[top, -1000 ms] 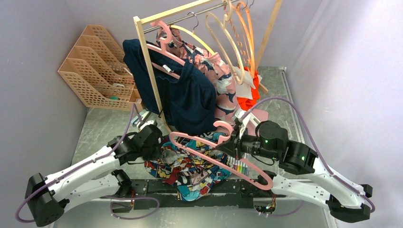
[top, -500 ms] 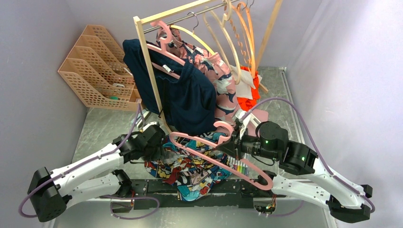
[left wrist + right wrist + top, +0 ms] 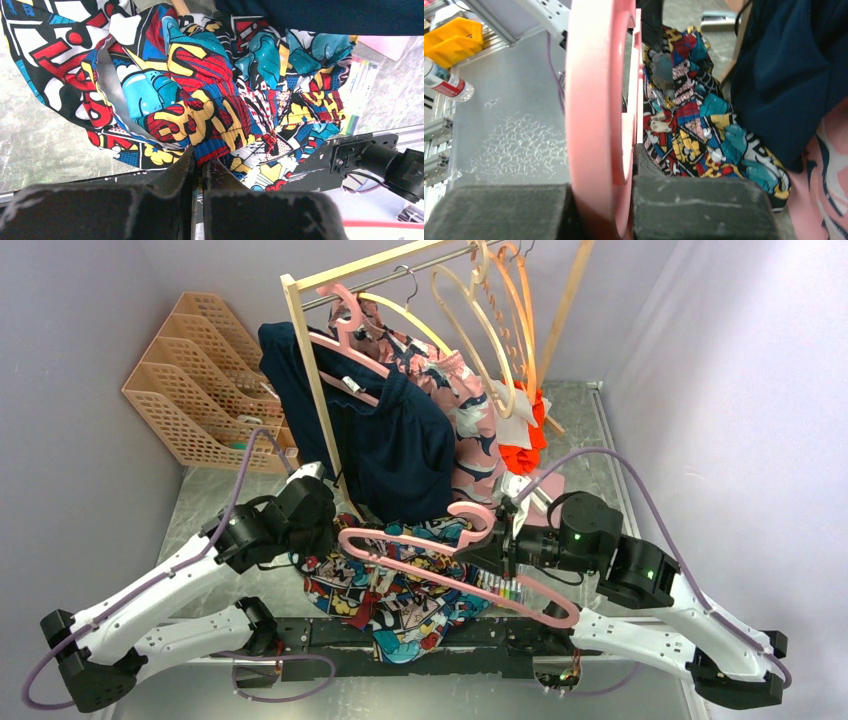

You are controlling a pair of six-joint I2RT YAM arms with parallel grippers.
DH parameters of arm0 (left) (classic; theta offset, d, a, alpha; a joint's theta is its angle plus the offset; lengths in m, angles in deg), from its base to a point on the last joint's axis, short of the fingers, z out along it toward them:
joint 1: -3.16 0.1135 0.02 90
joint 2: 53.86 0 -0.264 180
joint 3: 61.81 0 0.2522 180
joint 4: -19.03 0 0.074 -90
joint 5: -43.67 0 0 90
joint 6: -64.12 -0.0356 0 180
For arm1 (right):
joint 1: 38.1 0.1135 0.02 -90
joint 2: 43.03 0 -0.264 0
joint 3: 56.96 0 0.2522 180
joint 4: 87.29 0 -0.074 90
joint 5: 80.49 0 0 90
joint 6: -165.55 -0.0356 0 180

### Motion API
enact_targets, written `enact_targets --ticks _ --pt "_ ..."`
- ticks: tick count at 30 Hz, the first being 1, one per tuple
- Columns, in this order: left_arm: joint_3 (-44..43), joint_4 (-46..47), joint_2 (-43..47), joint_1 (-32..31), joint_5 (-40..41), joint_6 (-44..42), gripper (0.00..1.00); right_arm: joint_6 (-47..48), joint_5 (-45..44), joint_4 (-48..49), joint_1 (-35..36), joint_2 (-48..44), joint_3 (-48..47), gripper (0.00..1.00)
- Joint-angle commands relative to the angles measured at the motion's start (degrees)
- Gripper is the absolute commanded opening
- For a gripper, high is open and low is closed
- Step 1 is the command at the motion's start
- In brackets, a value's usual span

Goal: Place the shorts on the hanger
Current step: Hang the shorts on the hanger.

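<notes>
The comic-print shorts (image 3: 410, 595) lie bunched on the table between my arms, partly lifted at their left side. My left gripper (image 3: 325, 530) is shut on a fold of the shorts' waistband (image 3: 212, 150), seen pinched between its pads in the left wrist view. My right gripper (image 3: 490, 545) is shut on the pale-pink hanger (image 3: 450, 580) near its hook and holds it flat above the shorts. The hanger (image 3: 596, 125) fills the jaws in the right wrist view, with the shorts (image 3: 684, 135) beyond it.
A wooden rack (image 3: 310, 370) behind holds a navy garment (image 3: 400, 450), a pink patterned garment (image 3: 470, 430), and cream and orange hangers (image 3: 500, 320). Peach file trays (image 3: 200, 380) stand at the back left. Coloured markers (image 3: 510, 592) lie under the hanger.
My left gripper has risen and moved back, pulling the shorts' left edge up. The hanger has turned slightly, its far end now over the shorts' left part.
</notes>
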Motion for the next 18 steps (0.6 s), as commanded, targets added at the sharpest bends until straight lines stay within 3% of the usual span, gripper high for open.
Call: enact_targets --ticks 1,18 --pt "-2.27 -3.91 -0.29 -0.17 0.98 -1.43 0.07 5.59 5.58 2.65 0.08 2.56 -2.39 0.00" --pt "-4.73 -4.92 -0.61 -0.21 1.08 -1.92 0.07 9.80 -1.92 5.21 0.09 5.01 5.04 0.00"
